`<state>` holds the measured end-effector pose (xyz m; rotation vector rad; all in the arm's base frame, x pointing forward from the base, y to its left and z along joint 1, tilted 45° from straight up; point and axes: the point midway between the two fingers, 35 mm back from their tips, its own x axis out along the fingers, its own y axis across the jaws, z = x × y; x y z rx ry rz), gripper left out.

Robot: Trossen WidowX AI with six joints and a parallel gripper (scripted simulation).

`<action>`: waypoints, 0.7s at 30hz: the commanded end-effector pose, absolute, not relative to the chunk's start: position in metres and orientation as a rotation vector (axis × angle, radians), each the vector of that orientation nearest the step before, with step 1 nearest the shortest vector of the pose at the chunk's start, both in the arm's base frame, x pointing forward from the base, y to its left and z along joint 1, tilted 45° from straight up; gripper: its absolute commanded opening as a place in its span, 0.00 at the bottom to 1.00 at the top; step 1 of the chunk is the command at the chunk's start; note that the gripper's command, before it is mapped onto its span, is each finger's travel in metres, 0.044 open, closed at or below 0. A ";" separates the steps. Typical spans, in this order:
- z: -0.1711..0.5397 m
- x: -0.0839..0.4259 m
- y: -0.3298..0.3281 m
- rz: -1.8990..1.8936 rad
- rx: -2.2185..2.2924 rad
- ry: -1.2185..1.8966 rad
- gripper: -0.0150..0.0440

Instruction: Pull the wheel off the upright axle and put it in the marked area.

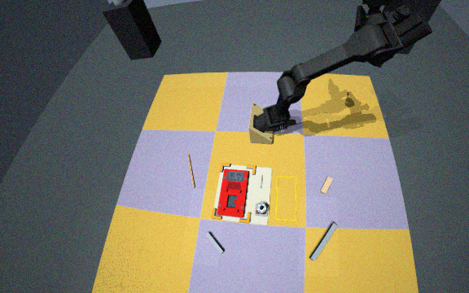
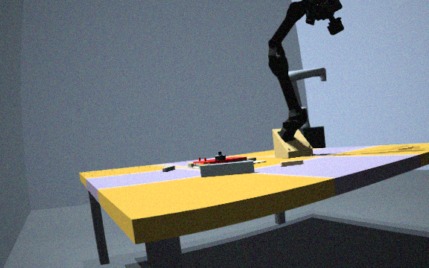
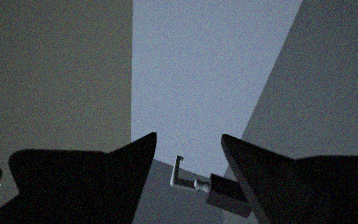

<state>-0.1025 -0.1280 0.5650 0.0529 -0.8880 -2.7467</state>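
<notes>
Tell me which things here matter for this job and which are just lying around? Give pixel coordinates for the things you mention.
Part of the job:
- wheel [image 1: 264,206] [image 2: 220,156]
- yellow outlined area [image 1: 296,198]
- arm [image 1: 324,61] [image 2: 288,85]

Just lying about:
- thin orange stick [image 1: 191,171]
- small tan block [image 1: 326,185] [image 2: 292,163]
- two grey bars [image 1: 323,241] [image 1: 216,242] [image 2: 227,169] [image 2: 168,168]

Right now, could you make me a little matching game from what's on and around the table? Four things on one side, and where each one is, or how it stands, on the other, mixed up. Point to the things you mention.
Things
1. Wheel [image 1: 262,207]
2. Red plate [image 1: 240,197]
3. Yellow outlined area [image 1: 296,199]
4. Pincer [image 3: 189,137]

Places or states
A. Up in the air, its two fingers apart
B. On the white board, between orange corner pieces
C. Beside the white board, with no wheel in it
D. At the white board's edge nearest the outlined area

Right pairs: 1-D, 2-B, 3-C, 4-A
</notes>
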 end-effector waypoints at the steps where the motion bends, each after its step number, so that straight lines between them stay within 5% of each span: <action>1: 0.566 -0.127 -0.081 -2.813 0.028 -1.076 0.76; 21: 0.546 -0.143 0.083 -3.045 -0.191 -1.644 0.76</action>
